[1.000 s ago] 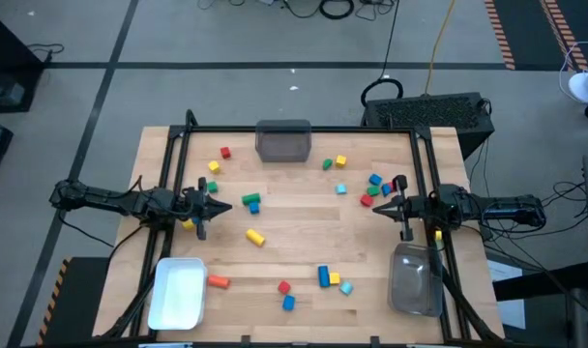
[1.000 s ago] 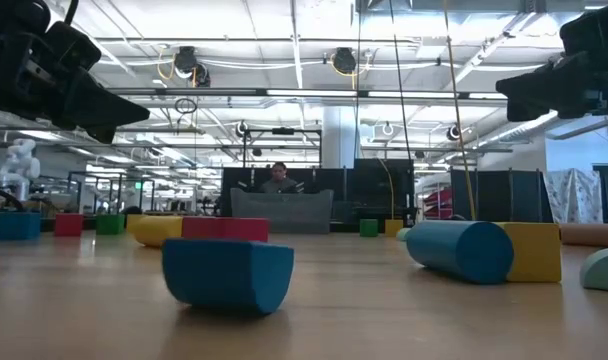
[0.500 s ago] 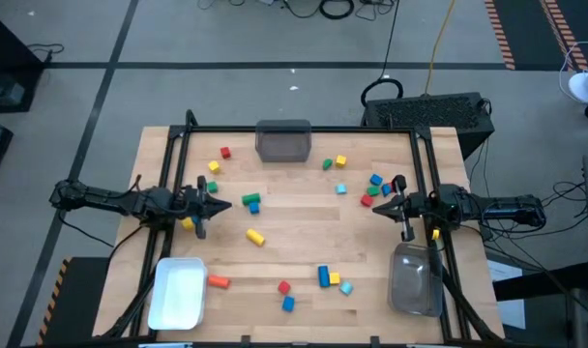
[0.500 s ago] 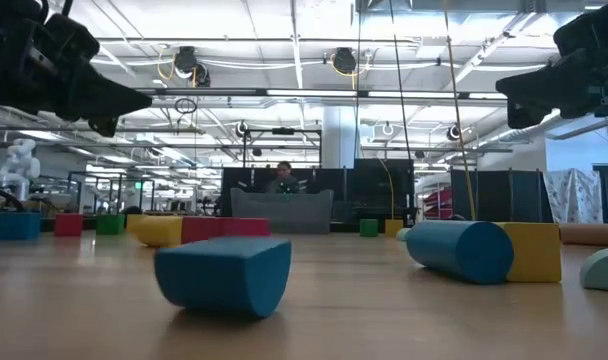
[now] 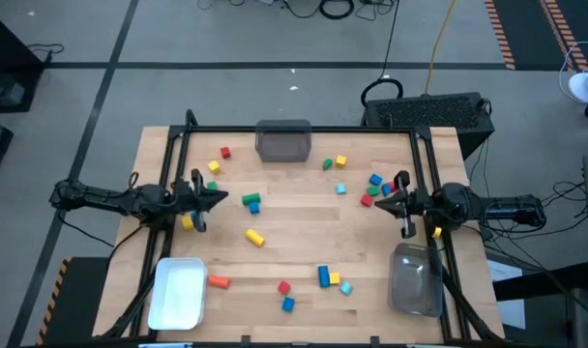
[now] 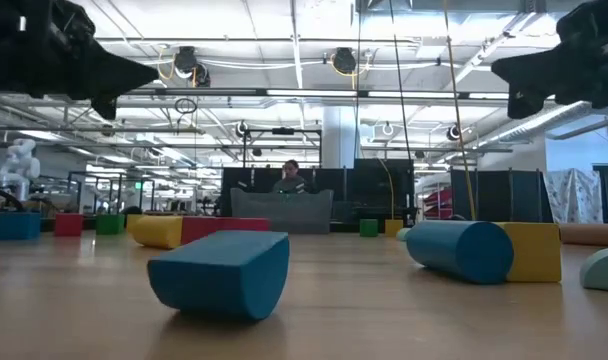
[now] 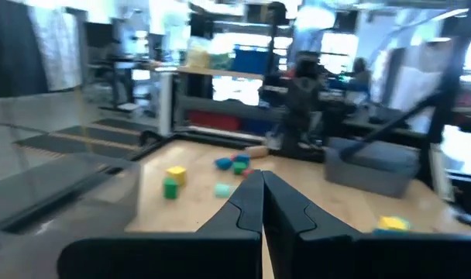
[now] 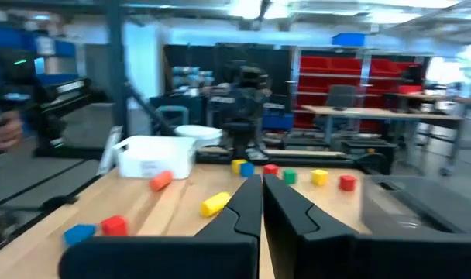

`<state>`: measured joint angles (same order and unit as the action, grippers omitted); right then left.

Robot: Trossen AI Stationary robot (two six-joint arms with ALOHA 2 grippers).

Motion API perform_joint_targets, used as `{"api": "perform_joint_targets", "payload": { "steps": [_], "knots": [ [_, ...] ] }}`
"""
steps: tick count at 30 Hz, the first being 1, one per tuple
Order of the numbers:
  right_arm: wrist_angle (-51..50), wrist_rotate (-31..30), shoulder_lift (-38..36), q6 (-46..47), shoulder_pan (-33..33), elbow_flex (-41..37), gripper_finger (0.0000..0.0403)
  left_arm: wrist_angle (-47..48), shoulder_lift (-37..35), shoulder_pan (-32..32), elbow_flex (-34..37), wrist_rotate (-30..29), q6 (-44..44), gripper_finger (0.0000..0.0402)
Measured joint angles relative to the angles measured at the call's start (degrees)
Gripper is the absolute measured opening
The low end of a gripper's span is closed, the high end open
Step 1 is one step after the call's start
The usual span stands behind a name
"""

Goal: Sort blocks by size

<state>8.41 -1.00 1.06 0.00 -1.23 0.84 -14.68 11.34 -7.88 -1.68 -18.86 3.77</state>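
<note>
**Both arms lifting off the worktop, sorting not yet begun**

Fingers on both arms are pressed fully together and holding nothing. Compared with a second ago, the left gripper (image 5: 220, 194) is edging outward toward its own side of the light wooden worktop (image 5: 294, 237), and the right gripper (image 5: 379, 204) is pulling back slightly toward its side too; in the low view both are sitting higher and closer to the picture's corners. That looks like the arms shifting pose rather than reaching, so by my judgement no block is being targeted yet.

Nearest the low camera, a blue half-round block (image 6: 220, 284) is rocking over, tilted differently than a second ago. Just behind it are a blue cylinder block (image 6: 460, 249) touching a yellow block (image 6: 534, 251).

Farther out, the small solid-coloured blocks are lying scattered and loose on the worktop: a yellow cylinder (image 5: 254, 237) in the middle, a green and blue pair (image 5: 250, 201) near the left gripper, a red, green and blue cluster (image 5: 374, 189) beside the right gripper, and a red cube (image 5: 224, 152) toward the far edge. A white bin (image 5: 178, 293), a clear bin (image 5: 414, 280) and a grey bin (image 5: 283, 141) are holding no blocks that I can see.

No brand, label or writing is readable.
</note>
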Motion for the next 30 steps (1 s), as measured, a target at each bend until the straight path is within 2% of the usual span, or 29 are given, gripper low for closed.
{"api": "perform_joint_targets", "payload": {
  "steps": [3, 6, 10, 14, 17, 22, 30],
  "knots": [
    [0.00, -3.82, 0.11, 1.53, 0.02, 0.00, 0.0001, 0.40, 0.72, -0.01, -0.06, -2.97, -0.02, 0.0019],
    [0.02, -5.17, 0.89, 2.33, 0.04, 0.00, 0.0014, 0.24, 1.71, -0.02, -0.17, -6.66, 0.00, 0.0046],
    [0.01, -5.58, 2.64, 2.71, 0.04, 0.00, 0.0050, 0.21, 3.02, -0.01, -0.99, -11.07, 0.39, 0.0091],
    [0.56, -10.44, 4.57, 4.22, 0.04, 0.00, 0.0092, 0.55, 5.23, -0.01, -4.07, -14.93, 0.44, 0.0130],
    [1.67, -14.23, 6.10, 4.08, 0.19, 0.00, 0.0120, 4.59, 7.84, 0.03, -7.78, -18.00, 0.45, 0.0151],
    [5.38, -15.57, 8.97, 3.34, 1.71, 0.00, 0.0154, 13.63, 13.96, 1.10, -14.47, -20.63, 3.18, 0.0162],
    [6.84, -15.19, 13.92, 3.84, 2.71, 0.00, 0.0175, 25.84, 22.89, 7.69, -24.01, -18.96, 6.11, 0.0162]
  ]
}}
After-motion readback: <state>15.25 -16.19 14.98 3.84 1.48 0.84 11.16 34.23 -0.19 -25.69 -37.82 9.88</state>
